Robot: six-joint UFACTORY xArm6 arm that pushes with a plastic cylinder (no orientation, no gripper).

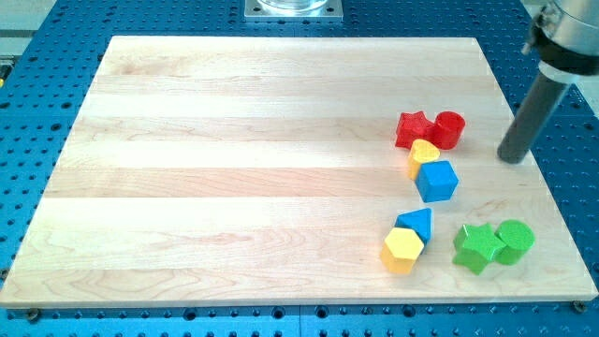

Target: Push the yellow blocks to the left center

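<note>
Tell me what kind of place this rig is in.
Probably a lab bench for pushing tests: a wooden board lies on a blue perforated plate, with small coloured blocks at the view's right. My tip sits to the view's right of the red cylinder.

two yellow blocks point(423, 155) point(402, 250), two blue blocks point(437, 181) point(416, 224), two red blocks point(413, 128) point(449, 129) — two green blocks point(478, 247) point(514, 241)

This is a robotics lab bench: a pale maple-wood tabletop point(234, 140) rests on a blue metal breadboard drilled with a regular grid of mounting holes point(552, 84), and a square silver machined mounting plate point(293, 8) sits at the view's top edge.
</note>
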